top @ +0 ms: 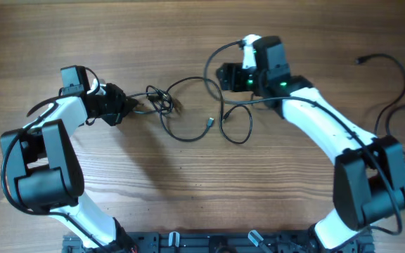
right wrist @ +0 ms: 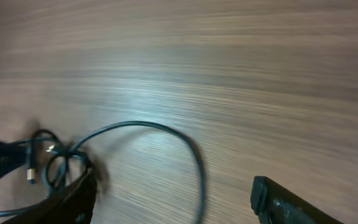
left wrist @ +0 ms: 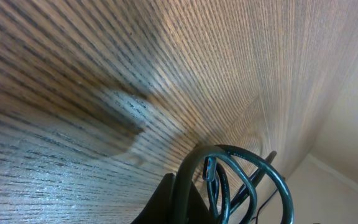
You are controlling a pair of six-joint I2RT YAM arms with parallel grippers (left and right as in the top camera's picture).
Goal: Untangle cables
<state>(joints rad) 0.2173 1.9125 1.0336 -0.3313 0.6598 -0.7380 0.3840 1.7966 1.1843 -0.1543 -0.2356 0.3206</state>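
Observation:
The cables are thin black cords bunched in a small knot left of centre. Loose loops trail right to a small plug end. My left gripper is shut on the knot's left side. In the left wrist view the dark cable loops stand right at its jaws. My right gripper hovers open just right of the upper loop. In the right wrist view an arc of cable runs between its spread fingers, which touch nothing. The knot lies at the left.
Another black wire with a plug tip curls along the table's right edge behind the right arm. The arm bases stand at the front edge. Bare wood shows in front of the loops.

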